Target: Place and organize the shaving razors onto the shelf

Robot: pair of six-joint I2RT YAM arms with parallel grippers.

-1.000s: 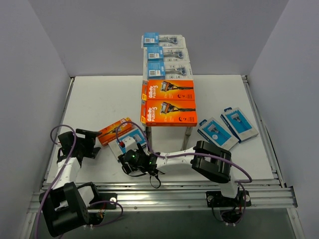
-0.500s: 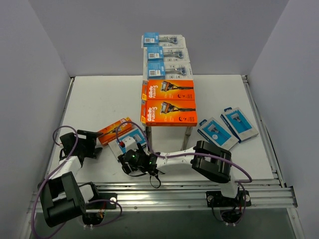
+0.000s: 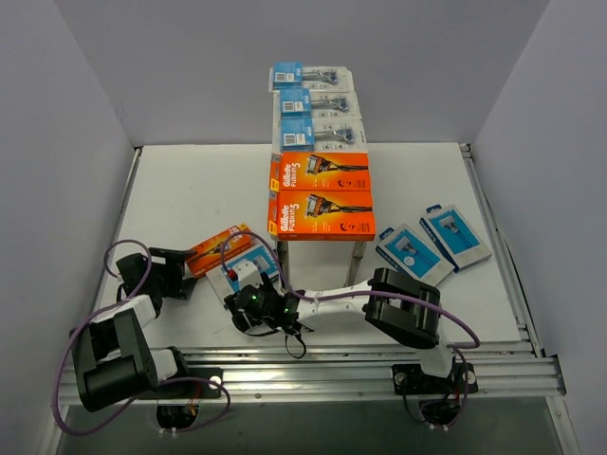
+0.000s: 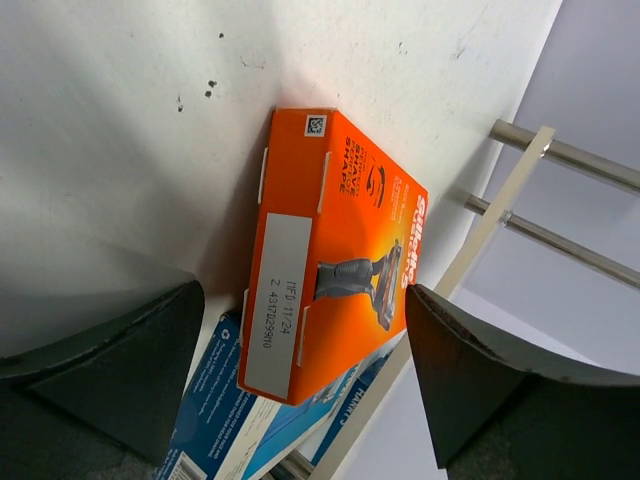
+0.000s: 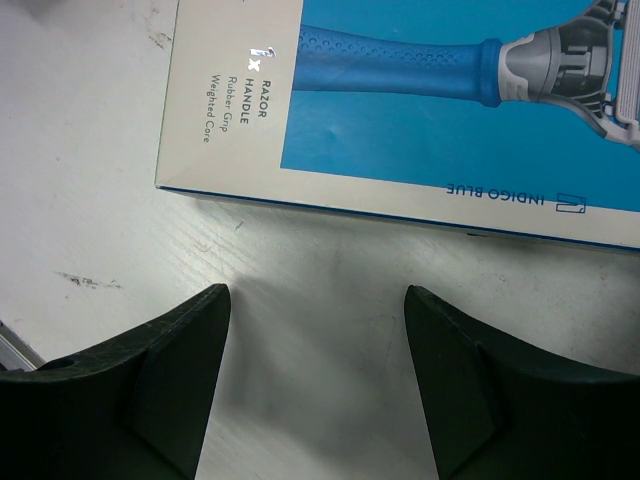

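Left claw (image 4: 300,295) gaped wide, framing the orange box (image 4: 335,250), seemingly to grab it.
Right claw (image 5: 316,292), spread and empty, faced the blue box (image 5: 400,90) partly underneath.

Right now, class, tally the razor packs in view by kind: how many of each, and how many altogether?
Orange razor boxes: 3
Clear blister packs with blue cards: 3
Blue-and-white razor boxes: 3
Total: 9
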